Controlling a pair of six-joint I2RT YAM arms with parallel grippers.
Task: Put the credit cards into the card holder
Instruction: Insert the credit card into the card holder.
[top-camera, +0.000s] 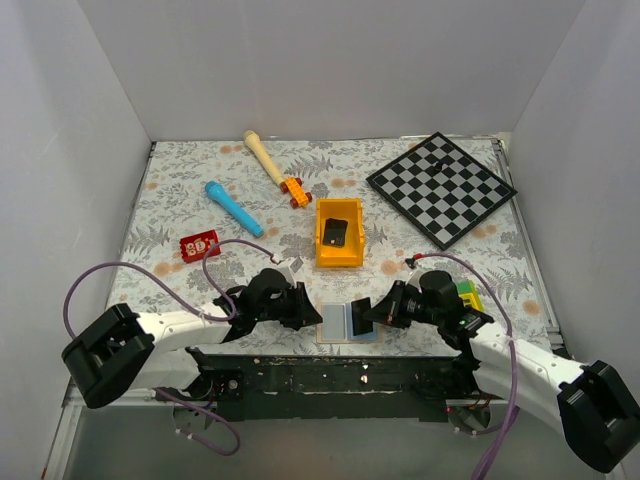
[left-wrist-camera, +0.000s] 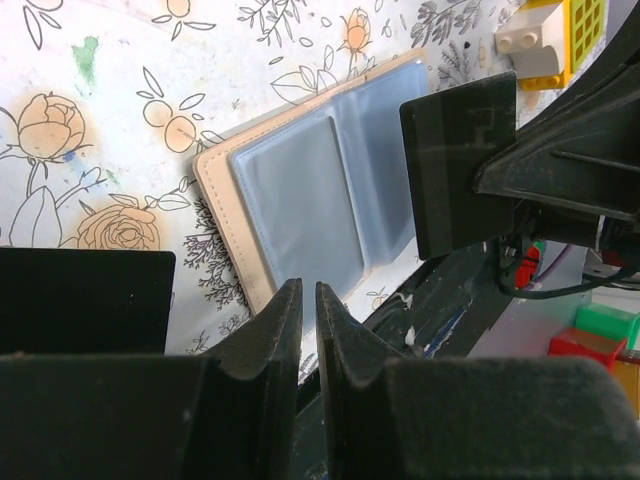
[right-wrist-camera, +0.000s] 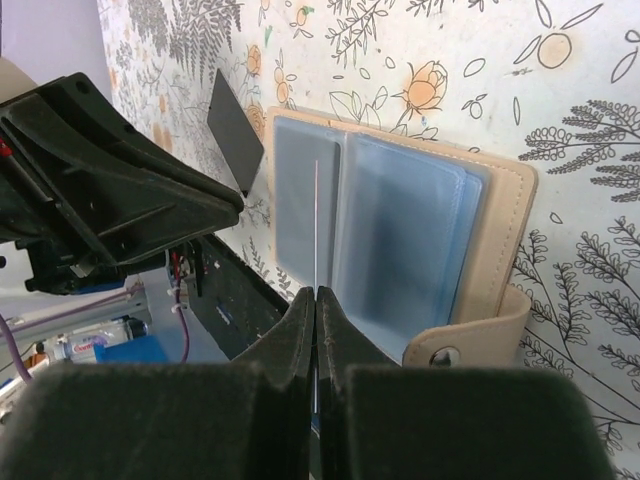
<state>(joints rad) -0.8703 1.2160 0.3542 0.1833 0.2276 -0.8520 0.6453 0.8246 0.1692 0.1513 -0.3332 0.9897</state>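
Showing a small tan-beige folding card holder (top-camera: 336, 324) with pale blue-grey plastic pockets, lying open and flat on the floral-printed table cover (top-camera: 180, 190) at the near edge, between the two grippers. Pinching a thin dark credit card (left-wrist-camera: 458, 165) in the right gripper (right-wrist-camera: 316, 292), fingers fully closed on it, edge aimed over the open pockets; not possible to tell whether touching them. Showing the left gripper (left-wrist-camera: 309, 290) poised at the holder's left edge, fingers narrowed to a thin slit with nothing visible between; not possible to tell whether nipping the holder. Showing a second dark card-shaped plate (right-wrist-camera: 235, 130) just beside the left gripper's tip, support unclear. Probably risking the card's edge catching on a pocket lip and buckling or twisting in the grip, the loose holder sliding on the cloth or off the near edge under the push, and the two grippers knocking together while working so near. Showing a red credit card with white markings (top-camera: 199, 244) lying well apart to the left. Showing farther back a yellow-orange plastic bin (top-camera: 340, 260) holding a dark flat item, a blue cylinder (top-camera: 232, 208), a wooden stick (top-camera: 262, 155), an orange toy car (top-camera: 294, 190), a black-and-white chessboard (top-camera: 441, 187), and green and yellow blocks (top-camera: 468, 295) beside the right arm; none standing between card and holder.
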